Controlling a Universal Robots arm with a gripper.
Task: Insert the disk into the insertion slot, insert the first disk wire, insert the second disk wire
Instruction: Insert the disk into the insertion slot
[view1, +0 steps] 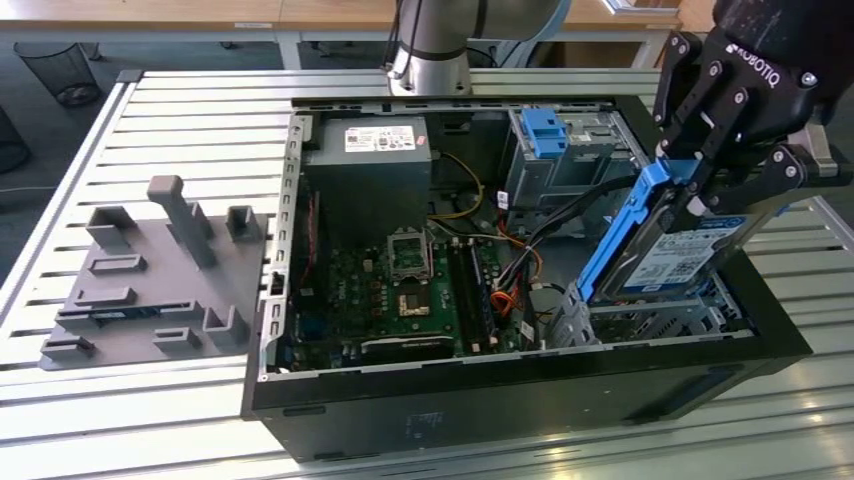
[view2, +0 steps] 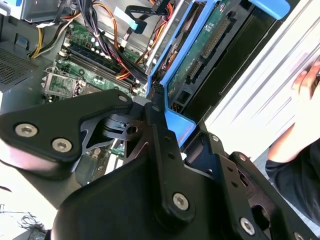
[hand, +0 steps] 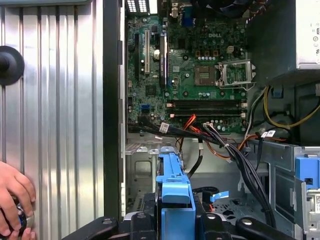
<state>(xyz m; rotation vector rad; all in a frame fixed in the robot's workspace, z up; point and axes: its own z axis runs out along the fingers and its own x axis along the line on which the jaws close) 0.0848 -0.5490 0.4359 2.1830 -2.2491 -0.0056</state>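
In the exterior view my black gripper (view1: 697, 190) is shut on the disk (view1: 678, 258), a grey drive with a white-and-blue label in a blue frame (view1: 638, 225). The disk hangs steeply tilted at the exterior view's right side of the open computer case. Its lower end sits at the mouth of the insertion slot (view1: 647, 322), a perforated silver cage. The second wrist view shows the disk's green circuit board (view2: 206, 45) and blue frame (view2: 176, 125) between my black fingers (view2: 160, 135). In the first wrist view the blue frame (hand: 174, 197) points toward the silver cage (hand: 142, 172).
A taller grey bay with a blue tab (view1: 545, 135) stands behind the cage. Black and orange cables (view1: 527, 268) lie beside the slot, over the motherboard (view1: 400, 290). A grey fixture plate (view1: 147, 280) sits at the exterior view's left. A person's hand (hand: 12, 197) rests on the ribbed table.
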